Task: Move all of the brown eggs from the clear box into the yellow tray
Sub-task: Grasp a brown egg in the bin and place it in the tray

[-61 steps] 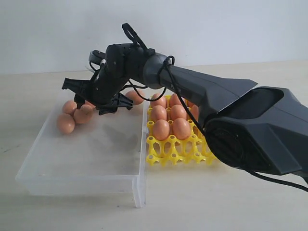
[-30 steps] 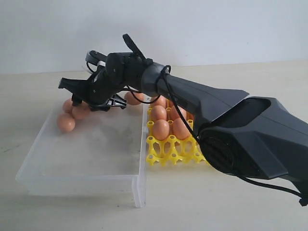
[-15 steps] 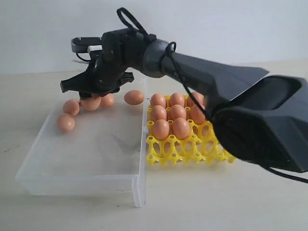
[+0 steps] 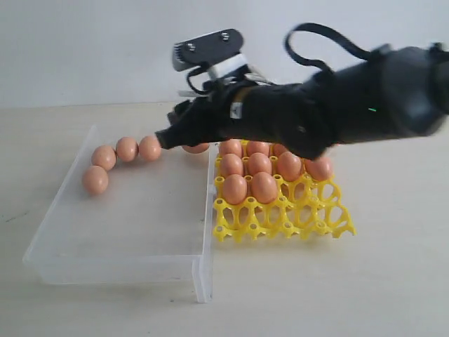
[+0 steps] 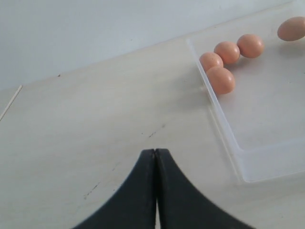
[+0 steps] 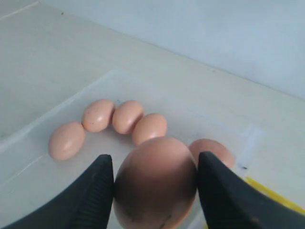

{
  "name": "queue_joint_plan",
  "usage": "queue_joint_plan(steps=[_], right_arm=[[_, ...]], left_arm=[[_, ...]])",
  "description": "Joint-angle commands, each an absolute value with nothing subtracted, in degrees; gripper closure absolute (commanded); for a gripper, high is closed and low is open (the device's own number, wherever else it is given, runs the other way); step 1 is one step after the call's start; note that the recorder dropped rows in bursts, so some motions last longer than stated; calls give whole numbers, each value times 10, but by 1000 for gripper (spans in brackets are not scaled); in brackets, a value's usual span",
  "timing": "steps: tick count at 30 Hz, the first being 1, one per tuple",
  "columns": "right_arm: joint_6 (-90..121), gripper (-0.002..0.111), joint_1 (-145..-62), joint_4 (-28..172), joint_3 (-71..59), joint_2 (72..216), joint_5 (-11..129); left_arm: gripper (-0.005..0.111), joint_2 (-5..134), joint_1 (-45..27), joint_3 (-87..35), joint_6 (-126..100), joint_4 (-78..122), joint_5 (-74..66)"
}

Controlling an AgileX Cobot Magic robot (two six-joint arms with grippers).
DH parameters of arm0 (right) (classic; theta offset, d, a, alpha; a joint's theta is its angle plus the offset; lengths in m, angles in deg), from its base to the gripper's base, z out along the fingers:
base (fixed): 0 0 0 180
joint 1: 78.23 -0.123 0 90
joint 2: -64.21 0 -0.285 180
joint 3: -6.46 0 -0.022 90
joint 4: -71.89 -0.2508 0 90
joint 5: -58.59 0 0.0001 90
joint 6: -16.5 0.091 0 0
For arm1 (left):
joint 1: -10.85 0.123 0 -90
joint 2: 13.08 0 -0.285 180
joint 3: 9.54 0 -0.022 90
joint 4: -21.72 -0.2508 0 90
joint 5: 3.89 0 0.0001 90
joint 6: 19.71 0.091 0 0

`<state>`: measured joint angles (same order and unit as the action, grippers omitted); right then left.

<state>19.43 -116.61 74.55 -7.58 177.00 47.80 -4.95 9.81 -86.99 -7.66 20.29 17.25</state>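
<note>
My right gripper (image 6: 154, 160) is shut on a brown egg (image 6: 155, 191), one finger on each side of it. In the exterior view that gripper (image 4: 163, 138) hangs blurred above the far right part of the clear box (image 4: 119, 269), close to the yellow tray (image 4: 280, 222). Several loose brown eggs (image 4: 127, 149) lie in a row at the box's far left, and one more egg (image 4: 197, 148) shows under the arm. Several eggs (image 4: 258, 164) sit in the tray's far cups. My left gripper (image 5: 155, 151) is shut and empty, over bare table beside the box (image 5: 224, 130).
The tray's near cups (image 4: 309, 223) hold nothing. The box's low right wall (image 4: 208, 210) stands against the tray's left edge. Light table surface (image 4: 316, 295) lies in front of both, and a pale wall runs behind.
My right gripper went down among the eggs at the box's far left, then rose and swung right toward the tray, now holding an egg. The loose eggs shifted slightly.
</note>
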Motion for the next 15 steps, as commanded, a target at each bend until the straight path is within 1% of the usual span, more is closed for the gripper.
queue_joint_plan(steps=[1, 5, 9, 15], right_arm=[[114, 108, -1134, 711, -220, 1674, 360], [89, 108, -1084, 685, -307, 1620, 341], [91, 108, -1040, 690, -358, 1606, 319], [92, 108, -1031, 694, -392, 1639, 276]], left_arm=[[107, -53, 97, -868, -80, 203, 168], [107, -53, 97, -868, -80, 203, 168], [107, -53, 97, -868, -80, 203, 168], [107, -53, 97, -868, -80, 203, 168]])
